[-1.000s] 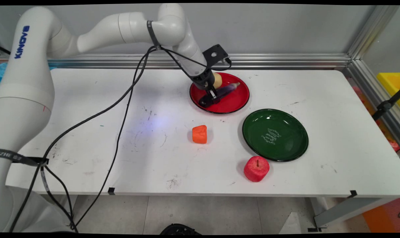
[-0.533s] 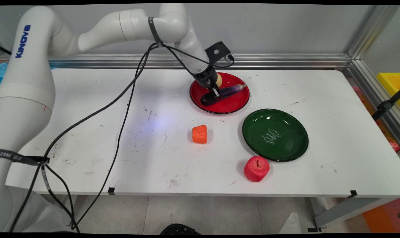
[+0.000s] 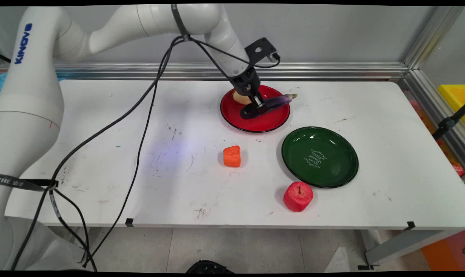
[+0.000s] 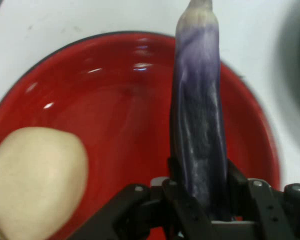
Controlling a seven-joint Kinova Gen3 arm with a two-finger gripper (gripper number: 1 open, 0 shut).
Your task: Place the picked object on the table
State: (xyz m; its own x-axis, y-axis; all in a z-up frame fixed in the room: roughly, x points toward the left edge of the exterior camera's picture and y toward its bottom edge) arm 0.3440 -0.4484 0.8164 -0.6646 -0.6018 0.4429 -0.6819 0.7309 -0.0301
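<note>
Jaws clenched on purple eggplant (image 3: 269, 105) above red plate (image 3: 269, 122), scuffed white table (image 3: 101, 161), grey wall behind.

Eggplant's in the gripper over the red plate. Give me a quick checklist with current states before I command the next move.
1. Grip: gripper shut on the eggplant near one end: ok.
2. Eggplant lifted off the red plate: looks raised and tilted; full clearance cannot tell.
3. Beige piece lies on the red plate, apart from the eggplant: ok.
4. Green plate holds nothing: ok.
5. Orange piece and apple sit on the table, away from the gripper: ok.
6. Slip risk with the long end overhanging: cannot tell.
</note>
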